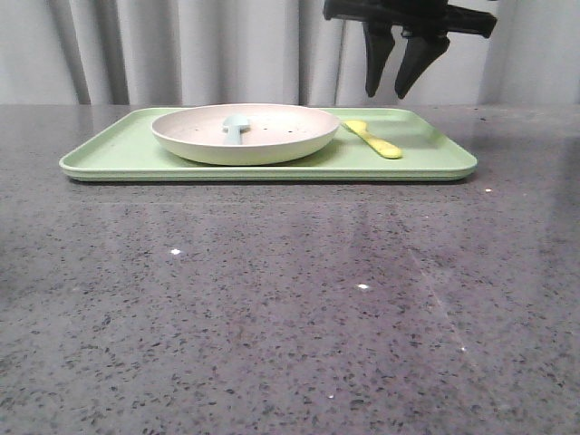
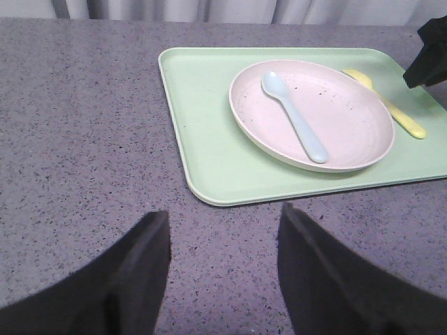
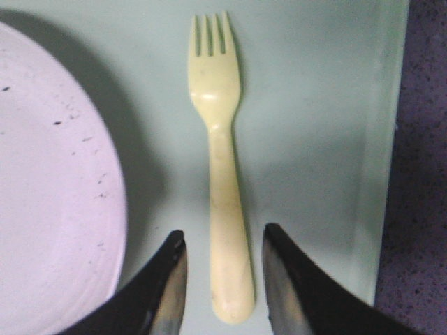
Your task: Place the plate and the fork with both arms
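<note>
Speckled grey stone table (image 1: 272, 299) carries a light-green tray (image 1: 118, 149). On it sits the plate (image 1: 272, 136), a pale blue spoon (image 2: 293, 115) inside, the fork (image 3: 220, 188) just beside. Right gripper (image 1: 399, 86) hangs above the fork, parted; left gripper (image 2: 223, 279) is parted too.

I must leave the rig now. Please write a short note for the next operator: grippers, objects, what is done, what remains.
Left gripper: open, empty, over bare table near the tray.
Right gripper: open, empty, above the fork.
Plate sits on the tray, blue spoon inside it; fork lies on the tray beside the plate.
Done: both appear placed.
Left: probably only retract the arms.
</note>
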`<state>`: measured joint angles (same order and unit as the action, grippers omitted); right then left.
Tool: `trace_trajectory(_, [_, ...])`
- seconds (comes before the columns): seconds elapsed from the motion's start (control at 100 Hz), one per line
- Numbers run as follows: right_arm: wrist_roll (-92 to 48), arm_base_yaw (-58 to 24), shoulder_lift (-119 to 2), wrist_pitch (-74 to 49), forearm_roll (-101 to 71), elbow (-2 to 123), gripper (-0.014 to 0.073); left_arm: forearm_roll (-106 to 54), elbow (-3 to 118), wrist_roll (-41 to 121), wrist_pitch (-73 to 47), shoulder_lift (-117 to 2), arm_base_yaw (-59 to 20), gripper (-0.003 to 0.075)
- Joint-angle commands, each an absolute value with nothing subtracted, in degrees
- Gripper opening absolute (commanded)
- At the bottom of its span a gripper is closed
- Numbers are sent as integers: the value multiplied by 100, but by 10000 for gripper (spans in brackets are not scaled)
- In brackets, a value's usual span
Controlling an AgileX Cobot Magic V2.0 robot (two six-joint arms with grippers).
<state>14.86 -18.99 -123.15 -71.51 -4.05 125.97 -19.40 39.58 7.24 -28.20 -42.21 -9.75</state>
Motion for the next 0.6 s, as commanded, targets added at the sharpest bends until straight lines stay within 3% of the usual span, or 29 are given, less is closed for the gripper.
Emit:
trace_trajectory(0.0, [1349,-1969,-11715,-7709,-372,12636,288,-2033,4109,724,-2377,-4198,-996,354])
trace_trajectory(0.59, [1349,-1987,-9965,-7199,0,10825,288,-2044,4109,724,-2388,-4198,-996,354])
